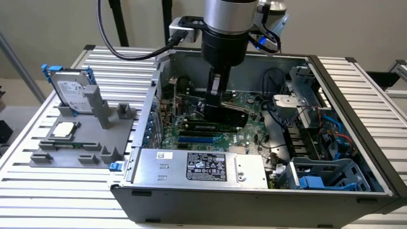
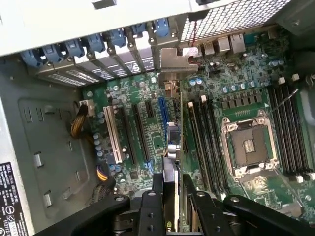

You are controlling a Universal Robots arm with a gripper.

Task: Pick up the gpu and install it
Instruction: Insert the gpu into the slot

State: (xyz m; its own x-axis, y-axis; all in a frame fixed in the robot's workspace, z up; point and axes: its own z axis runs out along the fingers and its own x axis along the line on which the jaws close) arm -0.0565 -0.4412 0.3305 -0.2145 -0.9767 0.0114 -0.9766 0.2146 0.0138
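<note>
one gpu (image 1: 224, 116) pinched in the jaws, seemingly over a slot of the motherboard (image 2: 123, 96), memory slots (image 2: 203, 142) just beside.

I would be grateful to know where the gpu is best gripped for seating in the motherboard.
Its upper long edge, from straight above, pinching the two flat faces: the gpu stands thin and on edge over the expansion slots. The gripper holds it that way now.

My gripper (image 2: 172, 179) is matt black. The gpu (image 1: 228, 115) in it has a dull black face. The motherboard (image 2: 120, 96) is glossy green, and the computer case (image 1: 254, 198) is matt grey sheet metal. The hard drive (image 1: 68, 88) is bright metal with blue plastic rails. The table (image 1: 38, 191) is ribbed pale metal.
</note>
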